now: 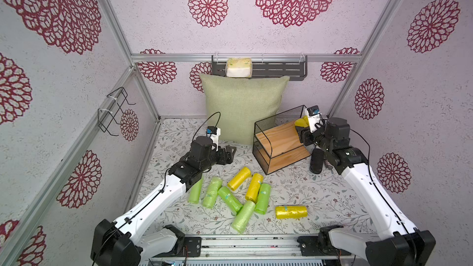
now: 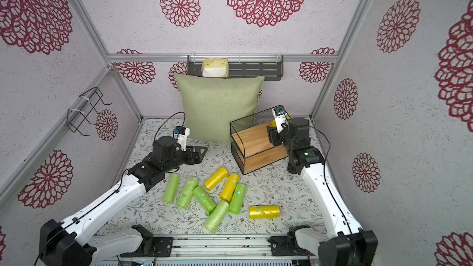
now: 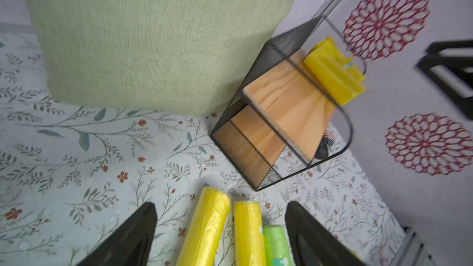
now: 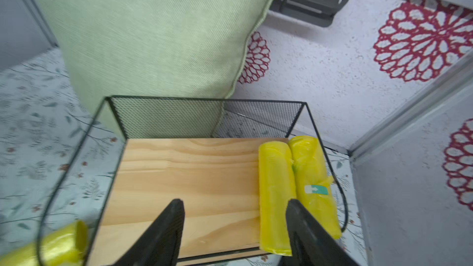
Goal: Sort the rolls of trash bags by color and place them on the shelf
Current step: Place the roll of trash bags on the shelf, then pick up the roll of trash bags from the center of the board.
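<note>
Right gripper spread over the upper wooden board of the small black wire-mesh shelf, pinching nothing. Two bright yellow crinkly plastic rolls lie side by side at that board's right end. Left gripper also spread, nearer arm for two more yellow rolls near the surface's middle, long axes running between its jaws. Five light green rolls beside them.

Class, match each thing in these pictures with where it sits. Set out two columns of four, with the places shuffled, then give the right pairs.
Things:
1. green cushion
2. pale packet
3. pair of yellow rolls
4. five green rolls

Places:
A. lying on the tabletop
B. on the upper board of the shelf
C. in the grey wall rack
D. propped against the back wall

Pairs: 1-D, 2-C, 3-B, 4-A.
</note>
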`<state>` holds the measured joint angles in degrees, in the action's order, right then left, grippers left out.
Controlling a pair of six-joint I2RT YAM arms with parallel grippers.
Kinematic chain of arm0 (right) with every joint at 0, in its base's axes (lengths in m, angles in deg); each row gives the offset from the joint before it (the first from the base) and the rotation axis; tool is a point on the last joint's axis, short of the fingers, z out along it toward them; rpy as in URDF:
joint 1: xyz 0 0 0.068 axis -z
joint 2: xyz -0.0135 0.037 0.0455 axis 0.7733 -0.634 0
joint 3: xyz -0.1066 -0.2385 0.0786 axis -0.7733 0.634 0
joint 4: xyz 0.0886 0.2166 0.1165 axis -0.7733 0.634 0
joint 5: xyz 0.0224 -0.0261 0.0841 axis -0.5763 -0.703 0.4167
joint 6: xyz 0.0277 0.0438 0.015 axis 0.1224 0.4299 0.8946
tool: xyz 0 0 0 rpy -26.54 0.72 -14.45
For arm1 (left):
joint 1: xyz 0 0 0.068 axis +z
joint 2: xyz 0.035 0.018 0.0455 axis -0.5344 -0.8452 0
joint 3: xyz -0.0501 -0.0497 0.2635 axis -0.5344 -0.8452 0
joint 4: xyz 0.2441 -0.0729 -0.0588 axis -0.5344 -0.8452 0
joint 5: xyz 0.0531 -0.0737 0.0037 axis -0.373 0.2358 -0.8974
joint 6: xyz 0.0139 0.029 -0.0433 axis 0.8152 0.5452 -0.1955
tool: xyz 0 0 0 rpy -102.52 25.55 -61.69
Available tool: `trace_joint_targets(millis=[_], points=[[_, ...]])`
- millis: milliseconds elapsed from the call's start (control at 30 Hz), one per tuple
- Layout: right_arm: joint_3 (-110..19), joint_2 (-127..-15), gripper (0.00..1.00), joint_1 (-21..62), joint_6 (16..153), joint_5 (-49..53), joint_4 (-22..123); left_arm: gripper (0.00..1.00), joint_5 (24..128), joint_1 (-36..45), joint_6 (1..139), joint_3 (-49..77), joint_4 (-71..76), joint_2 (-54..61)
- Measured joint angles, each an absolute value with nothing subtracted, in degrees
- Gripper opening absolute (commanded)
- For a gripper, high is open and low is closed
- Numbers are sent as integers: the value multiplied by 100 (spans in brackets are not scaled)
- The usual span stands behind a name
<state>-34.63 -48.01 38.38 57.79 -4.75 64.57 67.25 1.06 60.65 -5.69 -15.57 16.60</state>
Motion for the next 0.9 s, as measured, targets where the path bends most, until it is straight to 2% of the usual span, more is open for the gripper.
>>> trace_joint_targets(millis=[267,533,767,900], points=[[-2971,-4434,73,3772,6393,450,6254,85,6941,-327,6753,-337,-2226,-167],[-2641,-4253,73,3757,6444,607,6175,84,7228,-427,7167,275,-2460,-1361],[-2460,-4248,73,3757,6483,605,6173,75,7324,-458,7230,537,-2381,-1874],[-2460,-4248,73,3759,6483,605,6171,63,7333,-458,7256,611,-2331,-2093]])
